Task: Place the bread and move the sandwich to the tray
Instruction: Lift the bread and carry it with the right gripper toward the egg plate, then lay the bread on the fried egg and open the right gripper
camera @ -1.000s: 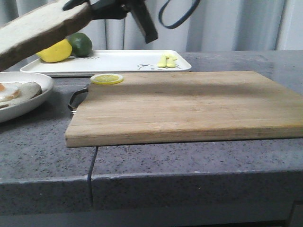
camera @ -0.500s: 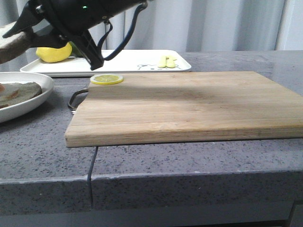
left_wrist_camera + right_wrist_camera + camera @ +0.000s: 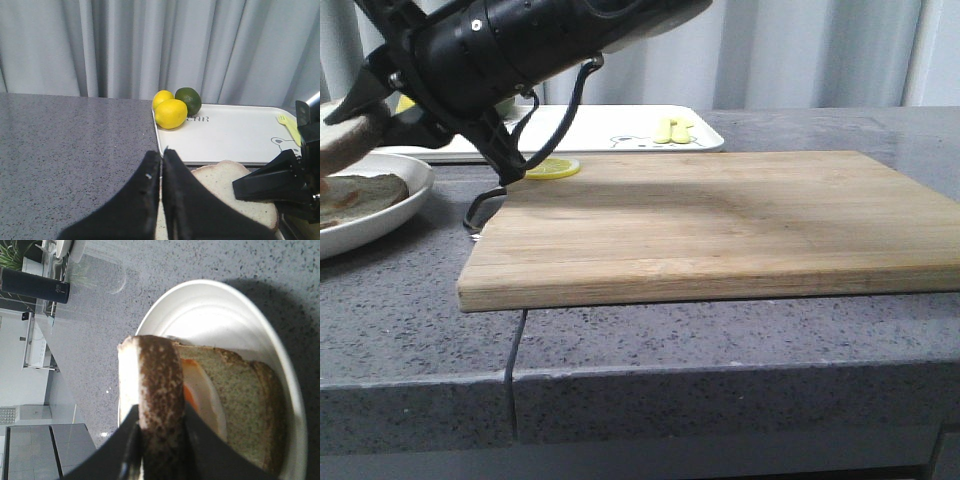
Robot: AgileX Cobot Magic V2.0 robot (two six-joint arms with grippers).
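My right gripper (image 3: 365,112) is shut on the bread (image 3: 342,138), a thick slice with a brown crust. It holds the slice tilted just above the round white plate (image 3: 390,210) at the far left. In the right wrist view the fingers clamp the crust (image 3: 157,390) over the plate (image 3: 215,310), where a bread slice (image 3: 245,410) with a fried egg (image 3: 200,395) lies. My left gripper (image 3: 161,155) is shut and empty, beside the held bread (image 3: 225,185). The white tray (image 3: 620,125) lies at the back and also shows in the left wrist view (image 3: 235,135).
A large wooden cutting board (image 3: 710,220) fills the middle of the grey counter, with a lemon slice (image 3: 555,168) at its far left corner. On the tray lie two lemons (image 3: 171,113), a lime (image 3: 188,100) and a yellow fork (image 3: 672,129).
My right arm has swung left and down with the bread, from high over the counter to just above the plate. It now hides the fruit on the tray.
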